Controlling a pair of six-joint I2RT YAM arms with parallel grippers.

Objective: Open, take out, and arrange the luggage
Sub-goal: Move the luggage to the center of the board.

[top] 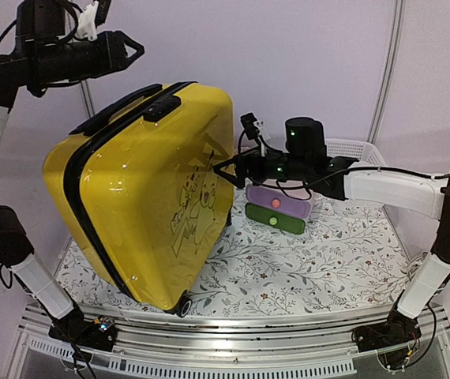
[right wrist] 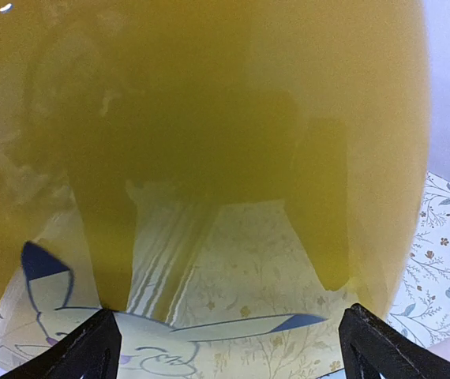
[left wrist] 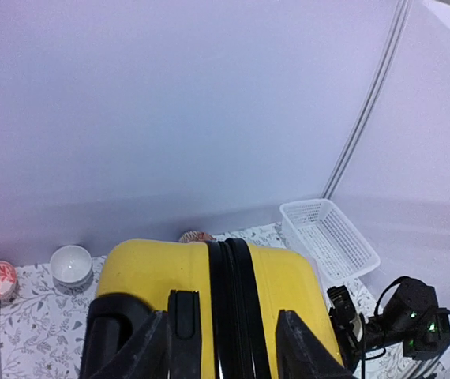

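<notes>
We judge the opening not yet begun: the suitcase (top: 146, 189) stands shut on the table (top: 328, 260), left claw (left wrist: 223, 316) apart and empty above it, right claw (top: 226, 168) spread wide close at its front, so next we must find the zipper pull.

Three cams, one luggage (top: 154, 197)
Top cam looks down across the table (top: 328, 268) from its near edge; left wrist sits high over the luggage top, facing the back wall (left wrist: 170, 118); right wrist stares at its side, super close.
</notes>
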